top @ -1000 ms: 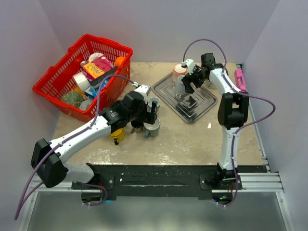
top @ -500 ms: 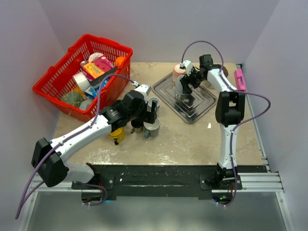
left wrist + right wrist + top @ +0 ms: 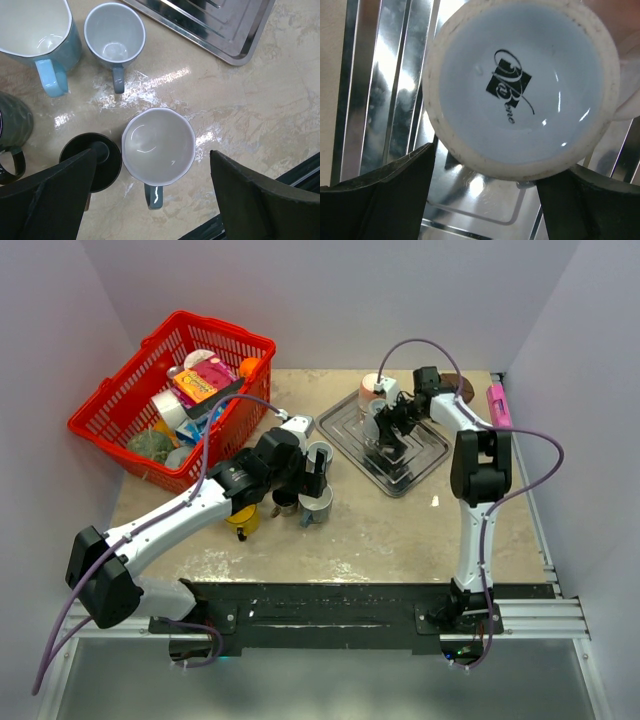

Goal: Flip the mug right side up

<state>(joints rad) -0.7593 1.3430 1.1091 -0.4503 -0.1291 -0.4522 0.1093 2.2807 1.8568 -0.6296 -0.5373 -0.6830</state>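
An upside-down white mug (image 3: 520,90) with a black logo on its base stands on the metal tray (image 3: 370,75); in the top view this mug (image 3: 379,416) is at the tray's far side. My right gripper (image 3: 487,172) is lowered over it, one finger on each side of the base. The right finger looks to touch the mug and a thin gap remains on the left, so the jaws are open. In the top view the right gripper (image 3: 388,430) covers most of the mug. My left gripper (image 3: 152,155) hangs open above an upright grey mug (image 3: 159,145) and holds nothing.
A pink upside-down cup (image 3: 372,387) stands on the tray (image 3: 412,458). Upright mugs cluster under the left gripper (image 3: 315,475): light blue (image 3: 35,30), small grey (image 3: 114,32), black (image 3: 90,160). A red basket (image 3: 100,410) of items sits far left. A pink object (image 3: 497,405) lies at the right edge.
The right gripper has moved left and down onto the upside-down mug, and its jaws have narrowed around the base. The left arm has not moved.
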